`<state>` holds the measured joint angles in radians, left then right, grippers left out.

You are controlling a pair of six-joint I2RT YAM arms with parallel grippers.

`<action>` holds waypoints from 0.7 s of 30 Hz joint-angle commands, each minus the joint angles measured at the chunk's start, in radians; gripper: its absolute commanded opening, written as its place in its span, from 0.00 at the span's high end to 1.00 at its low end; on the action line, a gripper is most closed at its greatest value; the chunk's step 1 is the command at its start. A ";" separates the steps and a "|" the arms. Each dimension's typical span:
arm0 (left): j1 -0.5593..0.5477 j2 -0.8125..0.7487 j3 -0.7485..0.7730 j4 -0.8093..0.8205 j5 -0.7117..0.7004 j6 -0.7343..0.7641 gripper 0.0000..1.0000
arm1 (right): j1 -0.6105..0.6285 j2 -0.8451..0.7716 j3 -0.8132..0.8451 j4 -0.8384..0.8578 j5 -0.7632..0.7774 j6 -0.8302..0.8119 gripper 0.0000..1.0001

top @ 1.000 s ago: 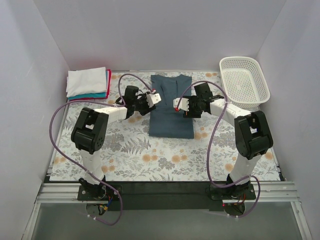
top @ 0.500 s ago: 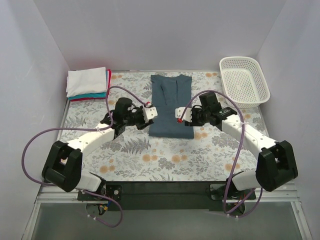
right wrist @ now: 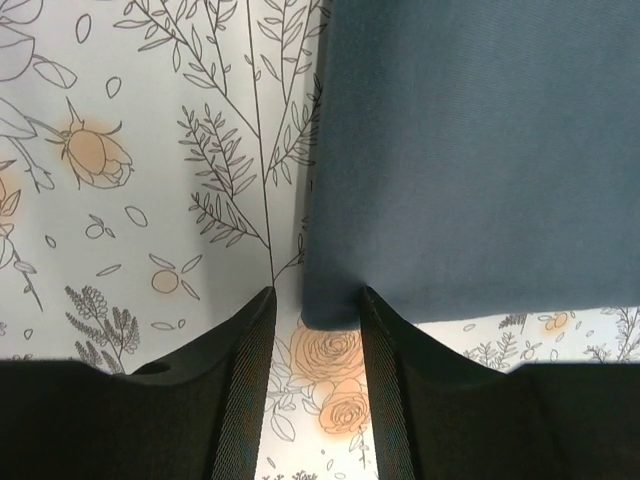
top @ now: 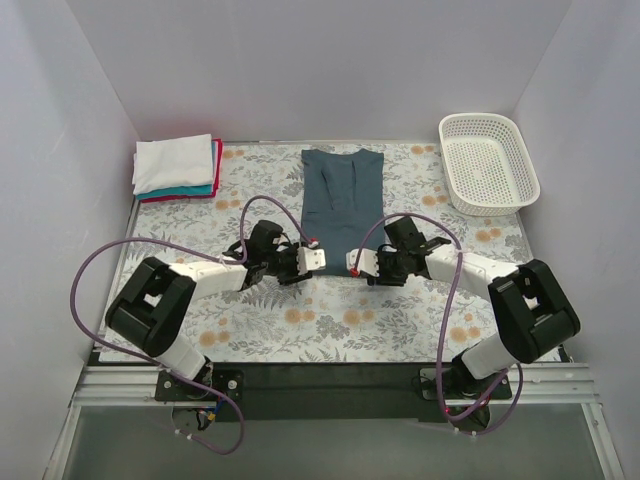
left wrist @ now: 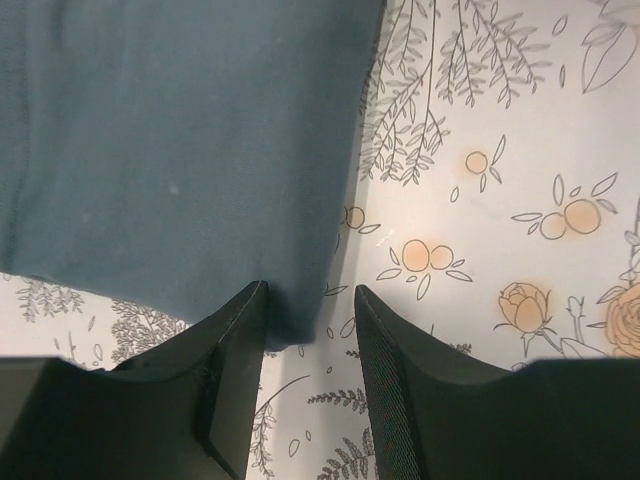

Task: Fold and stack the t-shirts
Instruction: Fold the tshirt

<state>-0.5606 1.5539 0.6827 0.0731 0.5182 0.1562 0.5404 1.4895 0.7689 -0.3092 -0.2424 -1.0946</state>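
Gaping partly, left end effector (left wrist: 310,300) and right end effector (right wrist: 318,300) straddle blue t-shirt (top: 342,195) corners.

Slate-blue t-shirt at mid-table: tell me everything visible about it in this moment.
The slate-blue t-shirt is soft matte cloth, folded lengthwise into a narrow rectangle, collar end away from the arms. It lies flat on the floral table cover, mid-table. Its near left corner sits between the open fingers of the left gripper, its near right corner between those of the right gripper; table cover shows beside the cloth in each gap, so neither looks clamped.
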 commanded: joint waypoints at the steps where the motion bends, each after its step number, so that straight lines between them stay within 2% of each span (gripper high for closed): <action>1: -0.004 0.035 -0.015 0.040 -0.024 0.071 0.62 | 0.013 0.031 -0.010 0.067 -0.003 0.012 0.55; 7: -0.004 0.077 -0.035 0.044 -0.046 0.089 0.66 | 0.018 0.086 -0.017 0.097 0.023 0.022 0.60; 8: -0.004 0.075 -0.040 0.040 -0.041 0.088 0.71 | 0.018 0.092 -0.017 0.096 0.028 0.025 0.69; 10: -0.005 0.069 -0.043 0.031 -0.037 0.089 0.78 | 0.018 0.091 -0.022 0.096 0.035 0.027 0.78; 11: -0.004 0.066 -0.041 0.019 -0.034 0.089 0.83 | 0.018 0.087 -0.025 0.093 0.040 0.030 0.96; 12: -0.004 0.054 -0.026 0.010 -0.038 0.069 0.93 | 0.018 0.069 -0.029 0.090 0.052 0.036 0.99; 15: 0.005 0.028 0.027 -0.067 -0.024 0.020 1.00 | 0.013 0.003 -0.013 0.042 0.054 0.058 0.99; 19: 0.010 -0.092 0.081 -0.188 0.017 0.012 1.00 | 0.006 -0.096 0.056 -0.072 0.023 0.090 0.99; 21: 0.007 -0.124 0.107 -0.301 0.051 0.046 1.00 | 0.006 -0.150 0.084 -0.157 -0.012 0.104 0.99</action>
<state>-0.5591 1.5326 0.7349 -0.0570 0.5140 0.1864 0.5526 1.4166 0.7921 -0.3264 -0.2203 -1.0306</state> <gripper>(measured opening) 0.039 0.039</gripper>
